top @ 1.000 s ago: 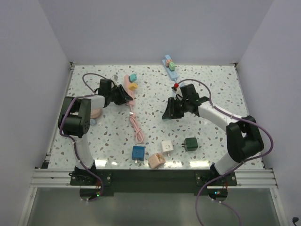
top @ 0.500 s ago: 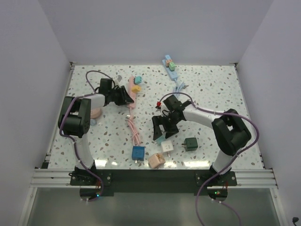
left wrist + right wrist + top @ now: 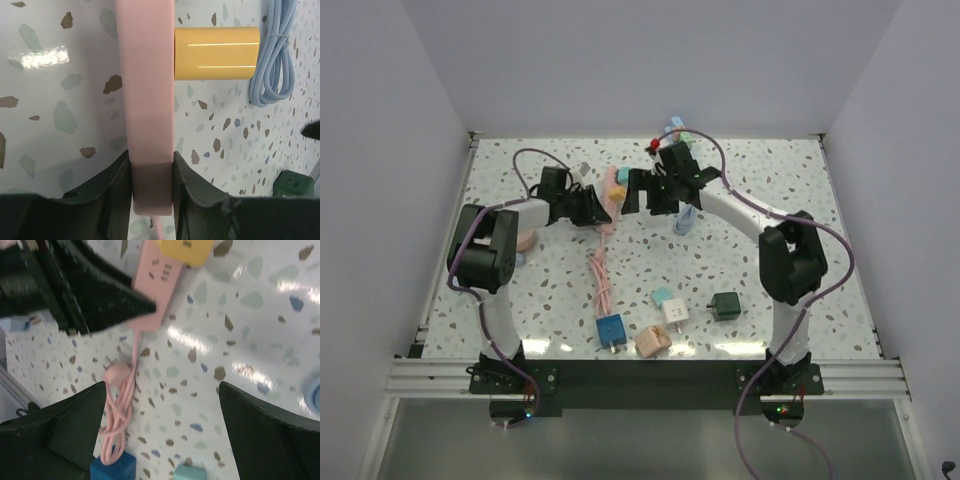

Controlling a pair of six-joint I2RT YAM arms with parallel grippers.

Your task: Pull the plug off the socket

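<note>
Left gripper (image 3: 151, 167): jaws clamped on the near end of the pink power strip (image 3: 145, 75), pinning it so it can't slide when you pull. The yellow plug (image 3: 216, 53) sits seated in the strip, a little past the grip. Right gripper (image 3: 162, 390) hangs above with fingers spread wide, holding nothing — likely lining up on that plug. A blue cable (image 3: 272, 60) lies coiled just beyond the plug — mind it.
</note>
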